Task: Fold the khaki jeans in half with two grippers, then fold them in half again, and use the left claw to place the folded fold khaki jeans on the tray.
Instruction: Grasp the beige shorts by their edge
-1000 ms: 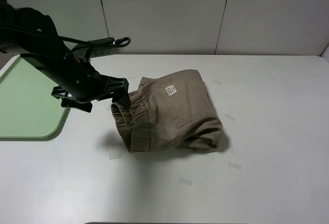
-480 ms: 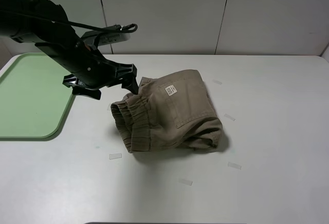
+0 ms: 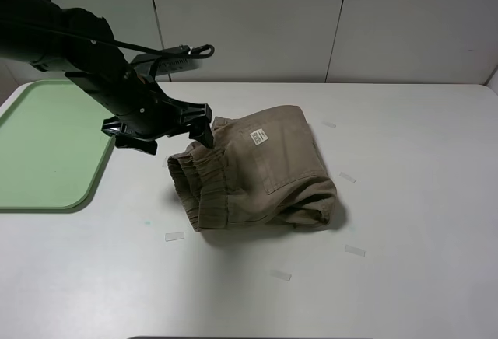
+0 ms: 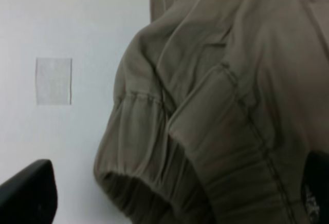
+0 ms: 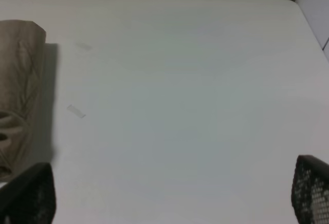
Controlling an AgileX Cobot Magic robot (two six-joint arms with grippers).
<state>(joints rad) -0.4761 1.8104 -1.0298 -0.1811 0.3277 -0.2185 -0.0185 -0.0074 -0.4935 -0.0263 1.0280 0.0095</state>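
Your left hand [image 3: 201,127] sits at the far-left corner of the khaki jeans [image 3: 261,172], just above the gathered waistband [image 3: 201,179]. In the left wrist view its two black fingers [image 4: 28,196] stand spread wide at opposite edges of the picture. The bunched waistband cloth lies between them, and you cannot tell from either view whether a fingertip actually touches the fabric. The jeans lie as a folded bundle near the middle of the white counter [image 3: 420,199]. The waistband end faces the left arm, a folded edge is turned toward the right, and a small white label [image 3: 258,136] shows on the top layer. The pale-green tray [image 3: 39,160] rests flat at the left edge of the counter, well apart from the jeans, and your left arm reaches out above its far corner. Your right hand [image 5: 169,196] does not appear in the high view. Its own wrist view shows both fingers spread wide over bare counter with nothing between them, and the right-hand end of the jeans lies off to one side, well apart. Several small clear tape strips [image 3: 175,236] are stuck to the counter around the bundle, one of them just beside the waistband in the left wrist view.
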